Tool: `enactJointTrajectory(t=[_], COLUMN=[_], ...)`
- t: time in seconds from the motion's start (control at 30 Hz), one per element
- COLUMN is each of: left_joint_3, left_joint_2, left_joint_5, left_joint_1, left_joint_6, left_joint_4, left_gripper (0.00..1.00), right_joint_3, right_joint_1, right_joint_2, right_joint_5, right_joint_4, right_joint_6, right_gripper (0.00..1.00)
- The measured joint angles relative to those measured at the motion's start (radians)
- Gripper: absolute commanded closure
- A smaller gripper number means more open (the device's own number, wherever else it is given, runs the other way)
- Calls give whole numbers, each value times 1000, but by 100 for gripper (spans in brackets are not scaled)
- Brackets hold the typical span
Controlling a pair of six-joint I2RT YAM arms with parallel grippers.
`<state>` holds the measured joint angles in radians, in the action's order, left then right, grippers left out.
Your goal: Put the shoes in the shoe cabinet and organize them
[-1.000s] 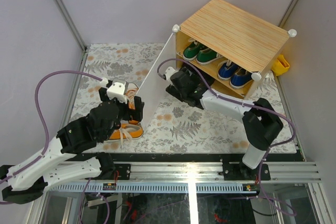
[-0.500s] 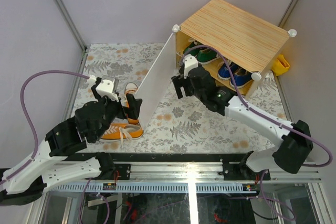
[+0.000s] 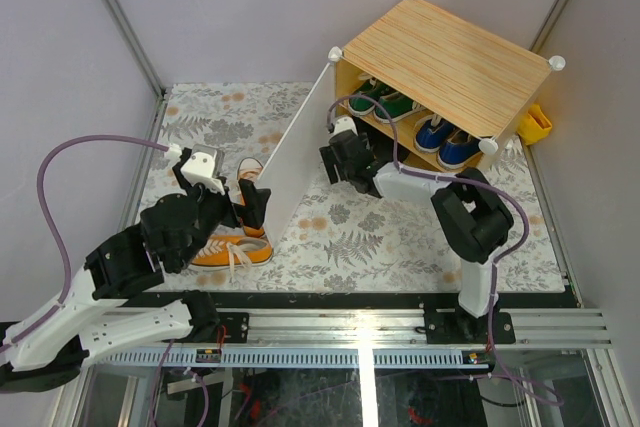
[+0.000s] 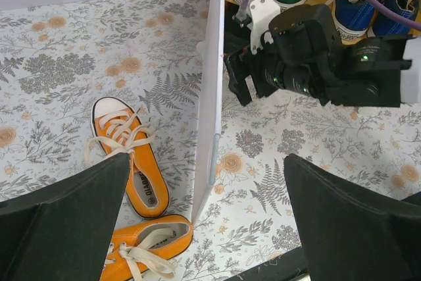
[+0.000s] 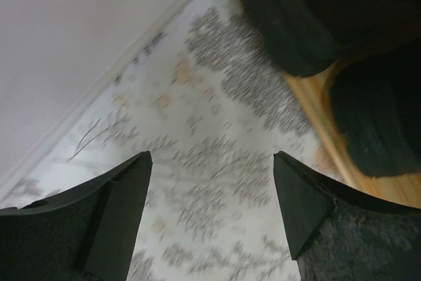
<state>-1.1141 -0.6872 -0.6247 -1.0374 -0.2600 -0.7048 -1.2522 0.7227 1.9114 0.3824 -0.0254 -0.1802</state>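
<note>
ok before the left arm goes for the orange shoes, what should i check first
1. Left gripper open, empty: ok.
2. Orange shoes both loose on the mat: ok.
3. Straight route to the shoe cabinet: not ok, its open door stands between.
4. Cabinet front free: not ok, right gripper, open, sits by the black shoes there.
5. Room beside the green shoes and blue shoes: not ok, no gap shows.
6. Room beside the black shoes: cannot tell.
</note>
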Motion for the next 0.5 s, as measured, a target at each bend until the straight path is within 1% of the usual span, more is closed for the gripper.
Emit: enactJointTrajectory(t=[0.07, 0.23, 0.27, 0.3, 0.33, 0.37, 0.5], left_joint_3=[2, 23, 27, 31, 35, 40, 57], left_joint_2=[0, -13, -19, -26, -32, -39, -70], left_joint_5=[0, -8, -10, -13, -14, -16, -24], left_joint_1=[0, 0, 0, 0, 0, 0, 0], left_joint_6=[0, 3, 4, 7, 9, 12, 26], left_joint_4=[1, 5, 8, 10, 12, 16, 23], left_gripper=[0, 0, 0, 0, 0, 0, 0], right_joint_3=[0, -1, -3, -5, -8, -9, -9], right_joint_1=[-35, -83, -86, -87, -87, -87, -87], right_joint_2=[28, 76, 87, 97, 108, 119, 148], right_joint_5=[-1, -9, -14, -26, -34, -42, -56], right_joint_4=[-61, -196, -216, -232, -248, -262, -300], right_joint_6=[23, 90, 103, 116, 130, 143, 174], right_gripper=[21, 43, 49, 61, 69, 73, 76])
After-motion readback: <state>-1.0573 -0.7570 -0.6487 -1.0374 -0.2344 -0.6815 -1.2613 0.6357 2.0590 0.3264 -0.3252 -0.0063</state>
